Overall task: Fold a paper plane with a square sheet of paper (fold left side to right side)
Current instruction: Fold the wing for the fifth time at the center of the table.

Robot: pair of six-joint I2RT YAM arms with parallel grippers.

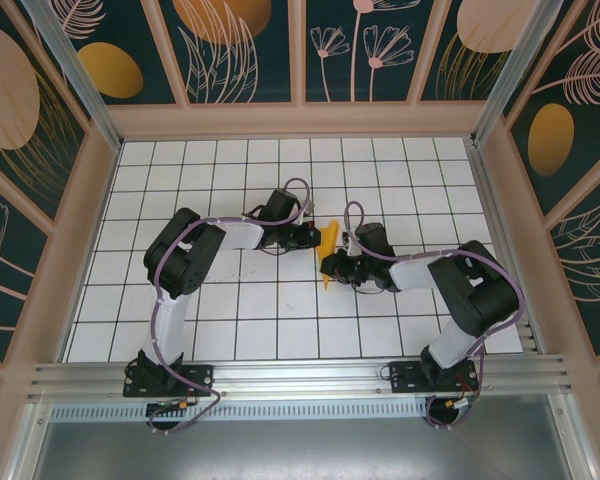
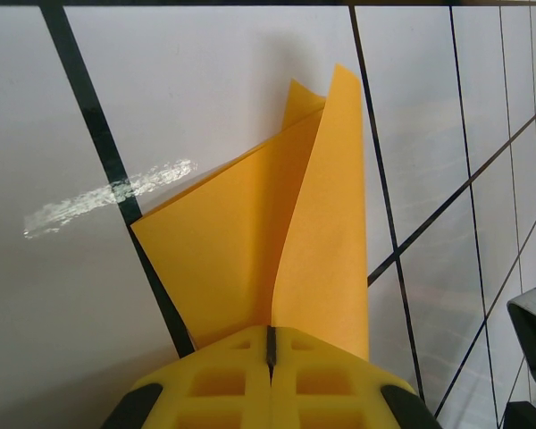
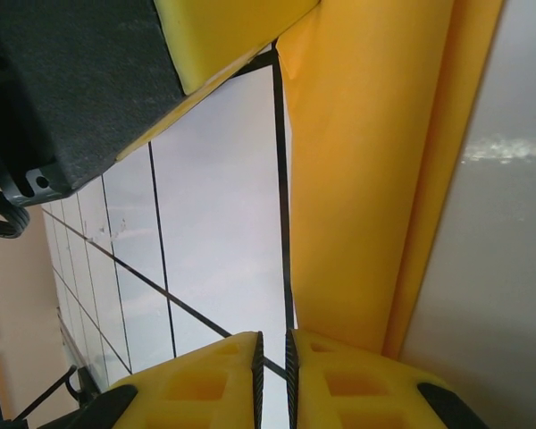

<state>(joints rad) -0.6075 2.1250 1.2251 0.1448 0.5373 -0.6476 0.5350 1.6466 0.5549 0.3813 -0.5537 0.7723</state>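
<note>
White grid table (image 1: pixel 230 320): at its middle the left gripper (image 2: pixel 270 344) is pinching the square sheet of paper (image 2: pixel 250 241), standing up folded. The right gripper (image 3: pixel 274 344) is sitting there too, nearly closed, grip unclear.

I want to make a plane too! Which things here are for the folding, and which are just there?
For the folding: orange paper sheet, partly folded; left end effector, pinching it; right end effector, next to it.
Just there: white smear on the grid table; patterned walls.
</note>
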